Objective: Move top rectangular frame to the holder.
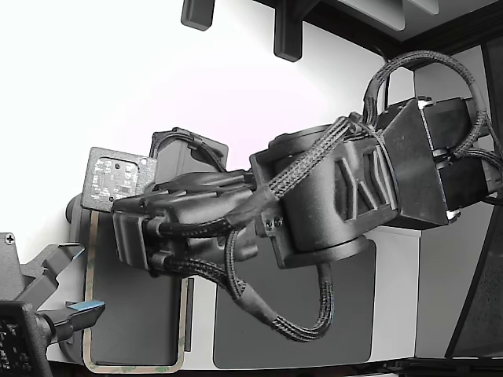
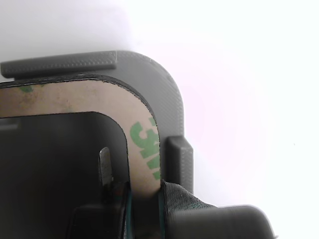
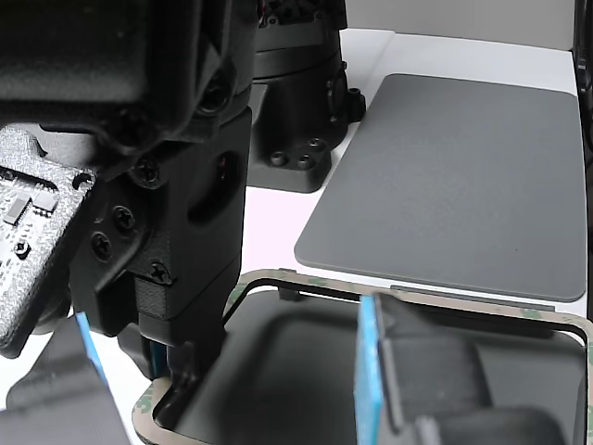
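The frame [image 1: 89, 298] is seen in the exterior view low at that view's left, its pale rim running around a dark centre, with the arm stretched over it. In the wrist view a rounded corner of the frame [image 2: 142, 137] lies inside the grey wall of the holder [image 2: 172, 107], and a raised tab [image 2: 179, 162] stands just beside the rim. The frame therefore appears to be at the holder already, seated or nearly so; whether the rim lies flat all round cannot be told.

The tool [image 3: 185, 366] is at the frame's edge. In the other view one finger [image 3: 190, 371] reaches down inside the rim at a near corner, and in the wrist view the rim passes between dark parts of the tool. The rim seems to be pinched between nearly closed jaws, though the contact itself is partly hidden.

The step in hand is judged to be the final seating and release. It would be done well if the corner is kept snug against the holder's wall and inside the tabs, the rim is lowered level rather than tilted, and the jaws are parted only once the frame rests fully. A straight lift afterwards should be preferred, so the thin rim is not dragged off. The grey mat [image 3: 454, 176] on the tabletop [image 3: 278, 222] lies apart and needs no touching.
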